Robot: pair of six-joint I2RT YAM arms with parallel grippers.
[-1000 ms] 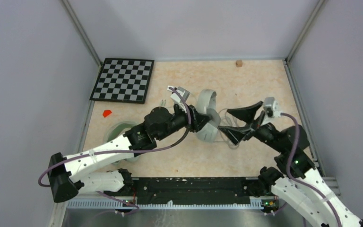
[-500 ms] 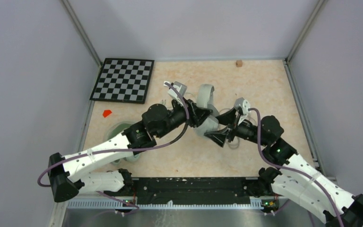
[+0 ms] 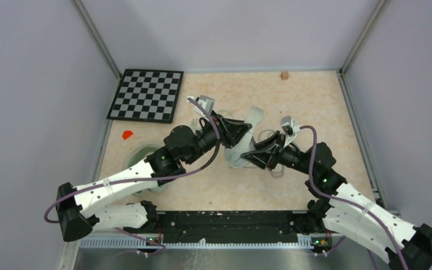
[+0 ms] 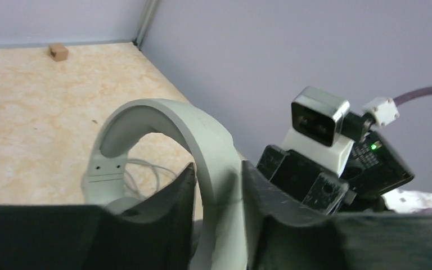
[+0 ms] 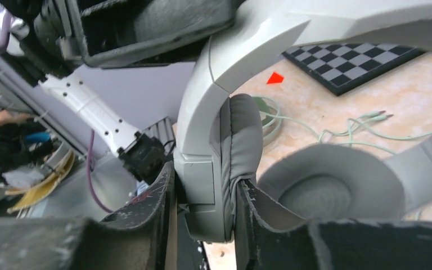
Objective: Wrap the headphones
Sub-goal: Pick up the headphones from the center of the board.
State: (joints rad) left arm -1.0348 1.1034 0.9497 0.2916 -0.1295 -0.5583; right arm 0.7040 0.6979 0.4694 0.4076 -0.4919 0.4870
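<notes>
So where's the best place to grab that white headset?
I'd say the headband of the white headset: it is a thin, flat arch raised above the table, so jaws can close across its width from the side. The padded ear cups are bulkier.

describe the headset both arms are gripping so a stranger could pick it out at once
On the tan tabletop, look right of the checkerboard to the middle, where the left gripper and right gripper meet. Both clamp the white headset, at its headband and at an ear cup. Unlike the mint-green headset half hidden by the left arm, it is pale grey-white with grey padding.
</notes>
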